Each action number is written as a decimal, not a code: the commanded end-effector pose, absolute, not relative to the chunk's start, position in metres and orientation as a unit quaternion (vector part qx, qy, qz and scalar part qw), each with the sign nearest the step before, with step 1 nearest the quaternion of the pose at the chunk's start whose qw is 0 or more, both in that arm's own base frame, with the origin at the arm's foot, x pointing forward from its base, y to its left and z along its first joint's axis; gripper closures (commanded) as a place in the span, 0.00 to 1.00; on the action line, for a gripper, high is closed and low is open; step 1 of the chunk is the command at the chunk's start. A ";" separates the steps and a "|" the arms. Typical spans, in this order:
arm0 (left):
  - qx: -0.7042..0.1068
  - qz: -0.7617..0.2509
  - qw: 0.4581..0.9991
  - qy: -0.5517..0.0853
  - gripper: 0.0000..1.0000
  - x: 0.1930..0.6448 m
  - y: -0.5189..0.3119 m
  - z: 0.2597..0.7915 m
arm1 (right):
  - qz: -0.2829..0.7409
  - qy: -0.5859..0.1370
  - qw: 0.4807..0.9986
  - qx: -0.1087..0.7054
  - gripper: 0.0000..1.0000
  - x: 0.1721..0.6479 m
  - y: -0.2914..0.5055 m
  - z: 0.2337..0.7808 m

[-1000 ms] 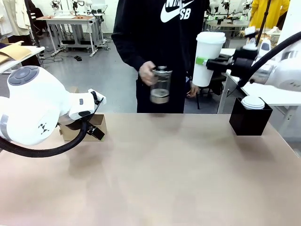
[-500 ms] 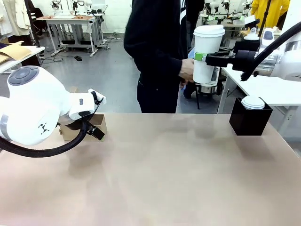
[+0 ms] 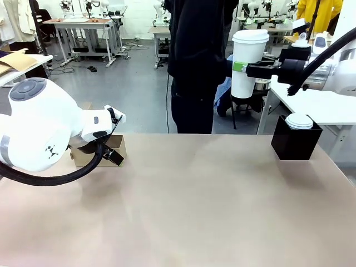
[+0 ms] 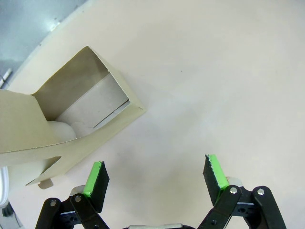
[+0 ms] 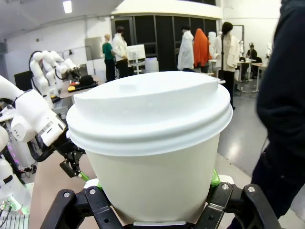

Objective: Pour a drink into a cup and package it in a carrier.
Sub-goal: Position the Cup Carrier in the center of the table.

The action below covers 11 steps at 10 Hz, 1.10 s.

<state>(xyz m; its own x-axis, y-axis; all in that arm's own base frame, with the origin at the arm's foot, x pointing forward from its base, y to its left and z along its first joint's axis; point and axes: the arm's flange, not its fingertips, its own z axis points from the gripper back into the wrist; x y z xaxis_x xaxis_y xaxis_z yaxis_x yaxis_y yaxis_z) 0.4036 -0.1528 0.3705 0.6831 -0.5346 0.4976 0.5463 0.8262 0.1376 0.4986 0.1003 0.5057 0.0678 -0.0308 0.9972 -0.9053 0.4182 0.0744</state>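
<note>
The tall white cup (image 3: 248, 62), capped with a white lid, hangs high above the table's far right edge, and my right gripper (image 3: 241, 68) is shut on it from the right. In the right wrist view the cup (image 5: 151, 151) stands upright between the green pads (image 5: 215, 179). The brown cardboard carrier (image 3: 99, 151) sits on the table at the left. My left gripper (image 4: 155, 174) hovers open just beside the carrier (image 4: 71, 119), holding nothing. The drink is out of view.
A person in black (image 3: 197, 61) stands at the far side, turned away, close to the held cup. A black box (image 3: 295, 143) with loose white lids (image 3: 299, 120) on top sits at the table's right. My left arm's large white joint (image 3: 36, 130) fills the left foreground.
The person has turned and stepped right, and the glass jug held a second ago has gone from sight. My right gripper has lifted the cup slightly. The left arm has not moved.
</note>
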 end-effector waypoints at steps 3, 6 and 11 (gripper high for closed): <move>-0.012 -0.294 0.918 -0.268 0.00 0.404 -0.152 0.370 | 0.357 -0.584 0.604 0.408 0.19 0.498 0.103 0.508; -0.003 -0.285 0.922 -0.262 0.00 0.395 -0.149 0.410 | 0.357 -0.584 0.604 0.408 0.19 0.498 0.103 0.508; -0.033 -0.205 0.947 -0.247 0.00 0.386 -0.152 0.546 | 0.357 -0.584 0.604 0.408 0.19 0.498 0.103 0.508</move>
